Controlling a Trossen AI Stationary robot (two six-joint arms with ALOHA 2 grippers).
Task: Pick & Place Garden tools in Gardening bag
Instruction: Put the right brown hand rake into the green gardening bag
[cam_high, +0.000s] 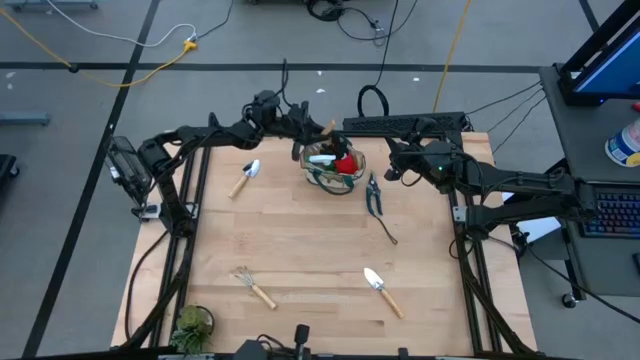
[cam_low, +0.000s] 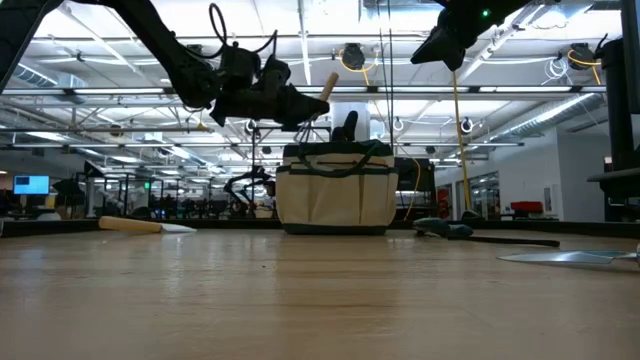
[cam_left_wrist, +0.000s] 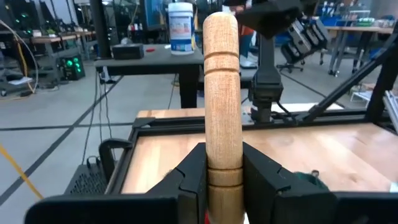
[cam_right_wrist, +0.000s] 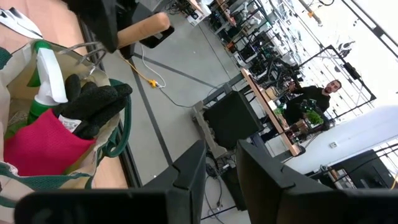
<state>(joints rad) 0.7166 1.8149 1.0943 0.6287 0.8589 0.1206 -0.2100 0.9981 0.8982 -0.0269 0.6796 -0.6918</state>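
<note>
The tan gardening bag (cam_high: 335, 168) with dark green trim stands at the table's far middle; it also shows in the low view (cam_low: 335, 190). A green spray bottle (cam_right_wrist: 46, 74), a black glove and a red item sit inside it. My left gripper (cam_high: 318, 133) is above the bag's far-left rim, shut on a wooden-handled tool (cam_left_wrist: 222, 93). The tool's metal end is hidden. My right gripper (cam_high: 395, 168) hovers just right of the bag, open and empty; its fingers show in the right wrist view (cam_right_wrist: 221, 177). My left gripper pinches the tool's wooden handle (cam_left_wrist: 224, 165) between its two fingers, on the ringed part away from the rounded free end (cam_low: 326, 84). The fingers come from the table's left, roughly level. The handle is lifted clear and slants up past the fingertips, above the bag.
On the table lie a trowel (cam_high: 246, 178) left of the bag, black pruning shears (cam_high: 375, 195) to its right, a fork (cam_high: 255, 287) and another trowel (cam_high: 382, 291) near the front. A potted plant (cam_high: 192, 325) stands at the front left corner.
</note>
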